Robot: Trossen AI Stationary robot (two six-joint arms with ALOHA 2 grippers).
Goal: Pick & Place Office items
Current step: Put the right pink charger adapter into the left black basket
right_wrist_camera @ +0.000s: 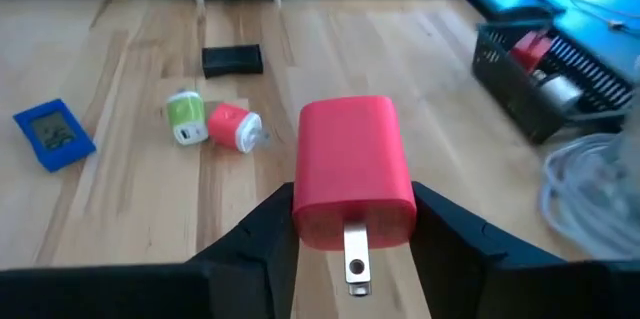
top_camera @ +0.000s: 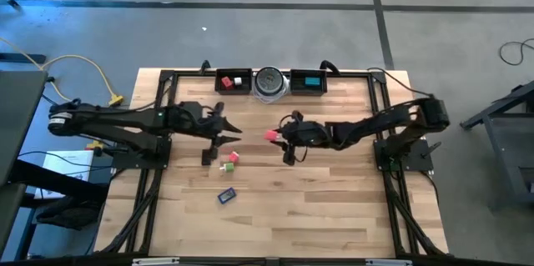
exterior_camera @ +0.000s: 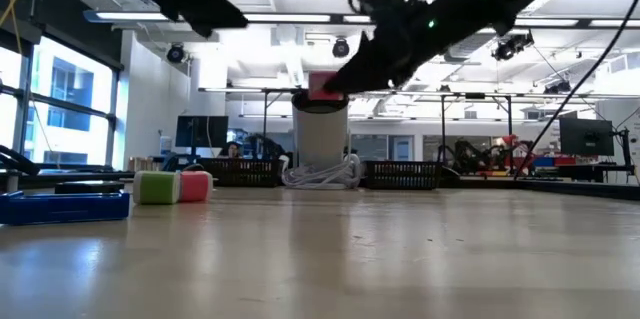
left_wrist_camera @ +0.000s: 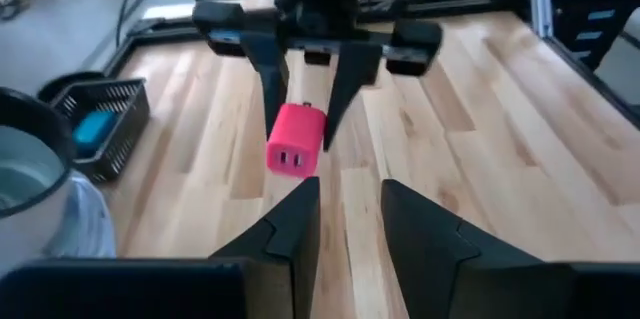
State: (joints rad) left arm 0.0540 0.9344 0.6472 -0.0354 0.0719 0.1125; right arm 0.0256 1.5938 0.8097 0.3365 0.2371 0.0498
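Observation:
My right gripper point(top_camera: 280, 137) hangs over the middle of the table, shut on a red block point(right_wrist_camera: 352, 164) with a metal prong point(right_wrist_camera: 355, 254). My left gripper point(left_wrist_camera: 350, 221) faces it from the table's left, open, with nothing between its fingers. Below the left gripper, a black bar point(top_camera: 207, 158), a green cube point(top_camera: 224, 167) and a second red block point(top_camera: 234, 157) lie on the wood. A blue flat piece point(top_camera: 226, 195) lies nearer the front edge. A teal block point(top_camera: 310, 82) sits in the far right tray. My right gripper pinches the red block by its two opposite side faces point(right_wrist_camera: 305, 194) between its two fingers. The fingers come from the table's right, slanting a little downward. The block is lifted clear of the table, its prong end turned back toward the wrist.
Two black trays point(top_camera: 219, 82) point(top_camera: 324, 82) flank a round silver-grey disc point(top_camera: 269, 82) at the far edge; the left tray holds red and white pieces. A black frame point(top_camera: 377, 99) runs around the tabletop. Bare wood lies on the right and near sides.

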